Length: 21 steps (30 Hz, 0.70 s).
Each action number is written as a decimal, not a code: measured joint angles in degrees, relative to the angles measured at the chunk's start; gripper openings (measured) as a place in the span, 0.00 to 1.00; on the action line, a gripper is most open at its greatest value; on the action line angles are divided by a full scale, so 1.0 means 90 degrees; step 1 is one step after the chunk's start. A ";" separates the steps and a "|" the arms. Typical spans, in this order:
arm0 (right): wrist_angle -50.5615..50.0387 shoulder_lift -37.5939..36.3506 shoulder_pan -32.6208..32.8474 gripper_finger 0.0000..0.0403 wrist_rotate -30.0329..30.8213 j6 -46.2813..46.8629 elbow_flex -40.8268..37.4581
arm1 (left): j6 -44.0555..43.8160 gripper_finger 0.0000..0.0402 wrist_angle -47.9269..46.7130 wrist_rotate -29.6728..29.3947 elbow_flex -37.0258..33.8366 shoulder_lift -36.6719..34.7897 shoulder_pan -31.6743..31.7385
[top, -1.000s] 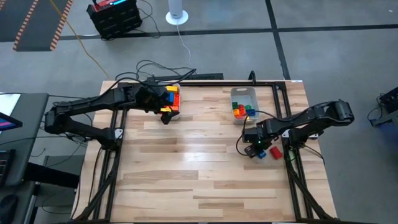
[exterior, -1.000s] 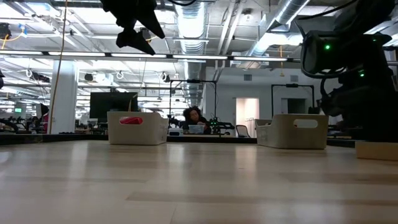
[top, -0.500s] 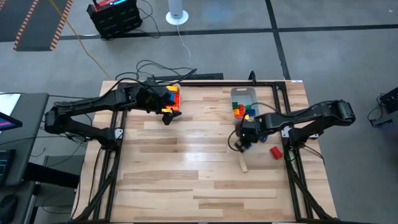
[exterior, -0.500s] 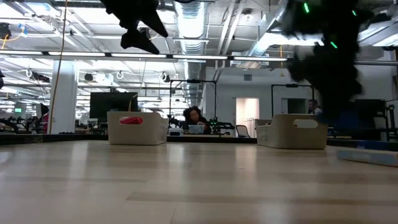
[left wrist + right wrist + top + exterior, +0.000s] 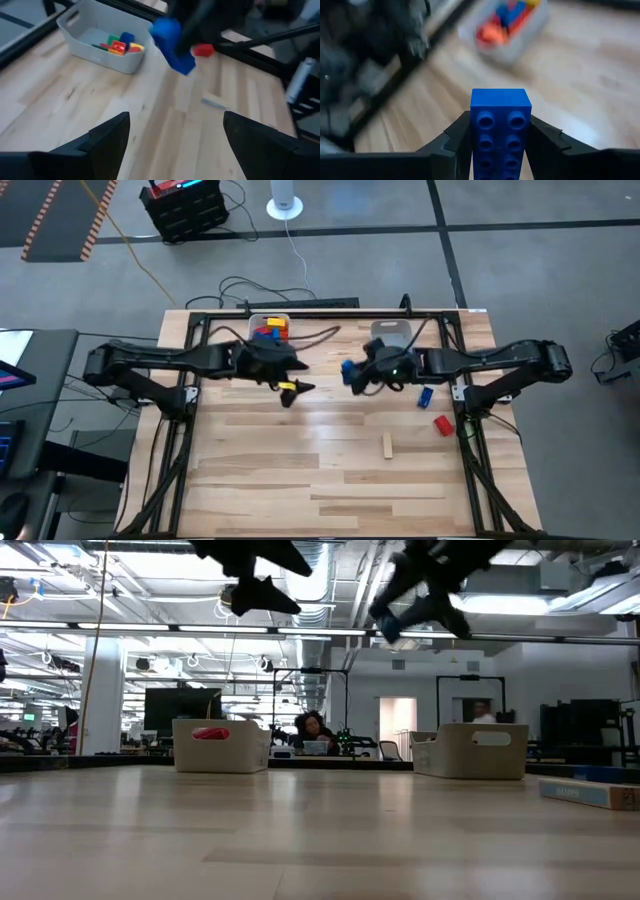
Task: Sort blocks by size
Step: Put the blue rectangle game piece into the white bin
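Clamped between the right end effector's (image 5: 500, 145) 2 dark fingers, the long blue plastic brick (image 5: 500, 131) points lengthwise toward the left grey plastic bin (image 5: 268, 326) of longer blocks, ahead and well apart. The left end effector (image 5: 290, 388), nearer that bin, hangs wide open and empty.

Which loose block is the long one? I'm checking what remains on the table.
The tan bar: a slim stick lying nearest the table's front, unlike the stubby red block and small blue block beside it.
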 joint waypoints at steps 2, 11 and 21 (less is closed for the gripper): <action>0.0425 -0.0001 -0.0031 0.42 0.0259 0.0007 0.0057 | -0.0034 0.78 0.0233 -0.0469 0.0000 0.0161 -0.0197; 0.2092 0.0028 0.0085 0.42 0.1227 -0.0397 0.0236 | 0.0177 0.78 0.1880 -0.1765 0.0007 0.0683 -0.0625; 0.2604 0.0081 0.0307 0.42 0.1620 -0.0532 0.0246 | 0.0487 0.78 0.3180 -0.2923 0.0007 0.0998 -0.0671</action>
